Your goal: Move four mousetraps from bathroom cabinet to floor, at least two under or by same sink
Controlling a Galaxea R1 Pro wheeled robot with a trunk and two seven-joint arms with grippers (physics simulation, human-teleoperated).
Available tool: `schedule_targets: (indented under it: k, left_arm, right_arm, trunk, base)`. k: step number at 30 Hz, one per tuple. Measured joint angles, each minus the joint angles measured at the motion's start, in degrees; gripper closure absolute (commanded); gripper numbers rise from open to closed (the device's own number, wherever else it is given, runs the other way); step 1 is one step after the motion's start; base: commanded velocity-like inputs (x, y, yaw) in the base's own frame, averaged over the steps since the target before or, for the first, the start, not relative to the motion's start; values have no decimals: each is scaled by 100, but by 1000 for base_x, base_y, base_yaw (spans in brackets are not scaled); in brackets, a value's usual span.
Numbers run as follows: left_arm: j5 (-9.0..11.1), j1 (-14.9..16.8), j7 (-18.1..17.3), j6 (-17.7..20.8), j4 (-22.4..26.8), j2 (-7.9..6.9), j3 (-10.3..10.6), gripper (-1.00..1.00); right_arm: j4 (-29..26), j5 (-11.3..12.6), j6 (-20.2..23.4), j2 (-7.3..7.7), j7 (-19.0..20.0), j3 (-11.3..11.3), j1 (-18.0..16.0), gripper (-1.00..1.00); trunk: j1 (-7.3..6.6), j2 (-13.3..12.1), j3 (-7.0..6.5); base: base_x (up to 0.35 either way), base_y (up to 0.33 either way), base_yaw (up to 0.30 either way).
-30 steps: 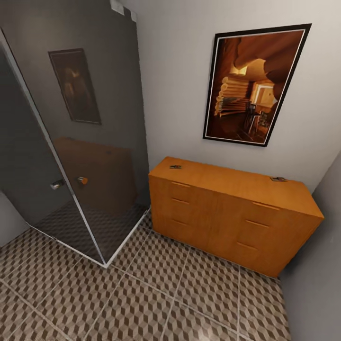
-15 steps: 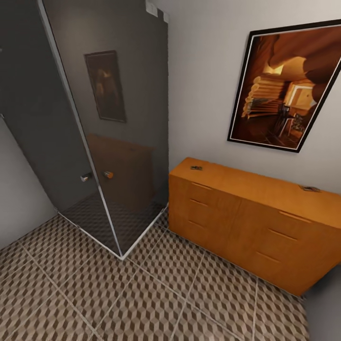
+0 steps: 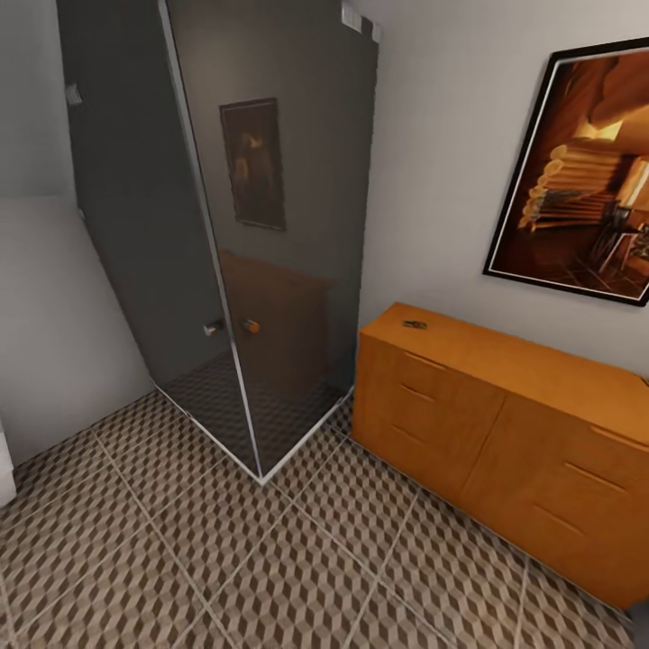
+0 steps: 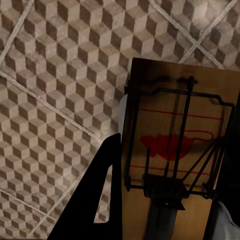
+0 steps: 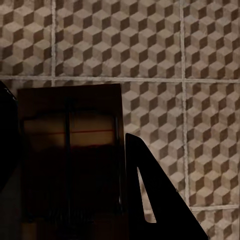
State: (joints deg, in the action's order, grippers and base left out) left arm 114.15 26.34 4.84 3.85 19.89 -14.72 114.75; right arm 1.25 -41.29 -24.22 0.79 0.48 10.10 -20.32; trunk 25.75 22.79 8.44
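Head view: orange-brown wooden cabinet against wall; one small mousetrap on its top, near the glass shower stall.

Left wrist: left gripper clamps a tan wooden mousetrap above cube-patterned floor tiles.

Right wrist: right gripper clamps another shadowed tan mousetrap.

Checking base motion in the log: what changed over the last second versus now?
The head camera panned left: the cabinet, framed picture and glass shower enclosure slid right in view, and the mousetrap near the cabinet's right end left the frame. Nothing itself visibly moved. The other mousetrap on the cabinet top sits as before. The left gripper holds a mousetrap, the right gripper another, over the tiled floor.
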Motion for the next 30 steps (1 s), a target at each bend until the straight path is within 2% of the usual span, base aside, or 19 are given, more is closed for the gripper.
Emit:
schedule_targets:
  k: [30]
  left_arm:
    - [-2, 0, 0, 0, 0, 0, 0, 100]
  right_arm:
    - [5, 0, 9, -1, 0, 0, 0, 100]
  trunk:
    - [0, 0, 0]
  base:
    - [0, 0, 289]
